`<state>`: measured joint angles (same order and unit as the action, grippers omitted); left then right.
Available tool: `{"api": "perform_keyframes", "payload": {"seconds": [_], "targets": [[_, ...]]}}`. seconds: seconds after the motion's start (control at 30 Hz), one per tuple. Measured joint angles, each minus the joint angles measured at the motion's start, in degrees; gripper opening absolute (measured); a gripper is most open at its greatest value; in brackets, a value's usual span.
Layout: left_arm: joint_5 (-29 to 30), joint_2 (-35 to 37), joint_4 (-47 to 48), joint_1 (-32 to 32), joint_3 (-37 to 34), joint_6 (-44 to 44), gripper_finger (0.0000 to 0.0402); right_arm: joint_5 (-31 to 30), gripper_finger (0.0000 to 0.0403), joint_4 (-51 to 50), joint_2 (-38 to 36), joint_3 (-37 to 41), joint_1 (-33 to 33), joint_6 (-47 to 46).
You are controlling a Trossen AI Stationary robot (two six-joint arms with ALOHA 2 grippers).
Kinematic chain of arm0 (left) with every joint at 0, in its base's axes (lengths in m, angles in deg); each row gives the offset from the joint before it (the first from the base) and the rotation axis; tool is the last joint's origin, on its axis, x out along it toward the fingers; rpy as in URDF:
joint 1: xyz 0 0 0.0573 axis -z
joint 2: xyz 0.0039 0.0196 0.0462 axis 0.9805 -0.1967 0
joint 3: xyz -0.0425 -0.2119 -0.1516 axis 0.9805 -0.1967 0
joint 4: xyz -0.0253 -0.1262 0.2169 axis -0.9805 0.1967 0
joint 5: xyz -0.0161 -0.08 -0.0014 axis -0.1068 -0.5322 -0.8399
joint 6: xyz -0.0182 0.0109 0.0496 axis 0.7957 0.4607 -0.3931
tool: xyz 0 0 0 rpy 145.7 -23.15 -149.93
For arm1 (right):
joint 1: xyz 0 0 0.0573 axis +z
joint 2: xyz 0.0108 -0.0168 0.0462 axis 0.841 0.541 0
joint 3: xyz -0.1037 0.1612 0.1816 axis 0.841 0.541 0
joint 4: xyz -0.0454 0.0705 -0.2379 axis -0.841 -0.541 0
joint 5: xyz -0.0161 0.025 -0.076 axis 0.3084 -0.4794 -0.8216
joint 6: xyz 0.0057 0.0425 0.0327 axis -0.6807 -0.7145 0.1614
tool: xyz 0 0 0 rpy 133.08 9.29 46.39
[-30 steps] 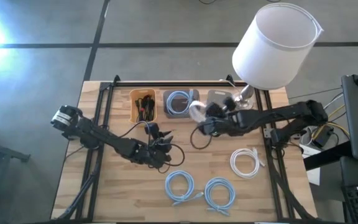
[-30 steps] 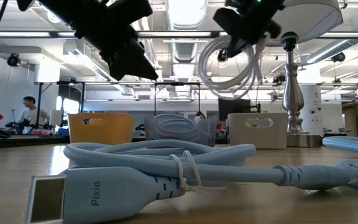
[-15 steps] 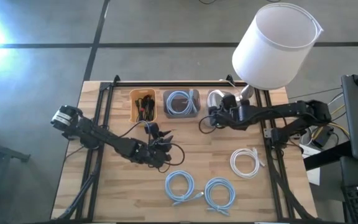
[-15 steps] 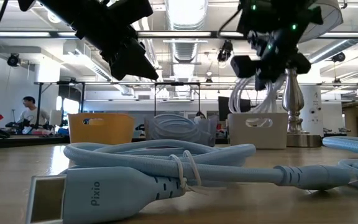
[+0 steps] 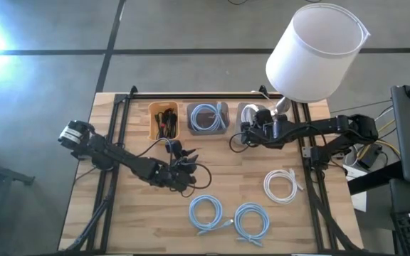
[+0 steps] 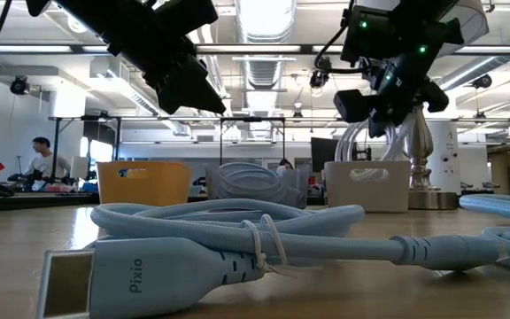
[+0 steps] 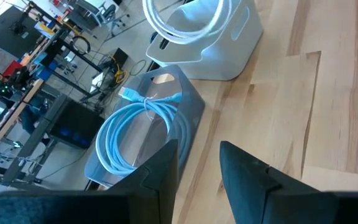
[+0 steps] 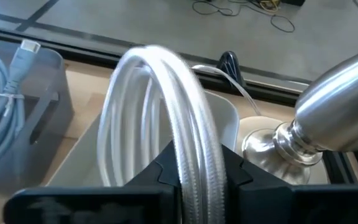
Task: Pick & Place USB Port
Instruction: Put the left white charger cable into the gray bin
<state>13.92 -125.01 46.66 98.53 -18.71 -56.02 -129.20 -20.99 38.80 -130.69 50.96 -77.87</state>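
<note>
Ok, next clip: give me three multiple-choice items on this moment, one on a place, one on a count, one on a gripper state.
1. Where is the coiled white cable held by the right gripper?
A. over the white bin by the lamp
B. in the orange bin
C. flat at the table's near edge

2. How many light blue coils lie loose on the table's near side, outside the bins?
A. none
B. two
C. five

3. The right gripper is:
A. wide open and empty
B. shut on the white cable
C. out of sight

Answers:
1 A: the right gripper holds the white cable above the white bin.
2 B: one blue coil and another blue coil lie side by side.
3 B: its fingers pinch the cable.
</note>
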Motion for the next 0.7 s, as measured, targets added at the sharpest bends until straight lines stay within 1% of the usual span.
{"api": "perform_keyframes", "payload": {"seconds": [0.37, 0.63, 0.7], "targets": [[0.0, 0.0, 0.0, 0.0, 0.0, 0.1, 0.0122, 0.4, 0.0106, -0.2, 0.0, 2.3, 0.0, -1.3], [0.0, 0.0, 0.0, 0.0, 0.0, 0.1, 0.0122, 7.5, 0.0123, -4.8, -0.2, 2.4, 0.0, -1.3], [0.0, 0.0, 0.0, 0.0, 0.0, 0.1, 0.0122, 8.0, 0.0126, -6.6, -0.4, 2.4, 0.0, -1.8]]}}
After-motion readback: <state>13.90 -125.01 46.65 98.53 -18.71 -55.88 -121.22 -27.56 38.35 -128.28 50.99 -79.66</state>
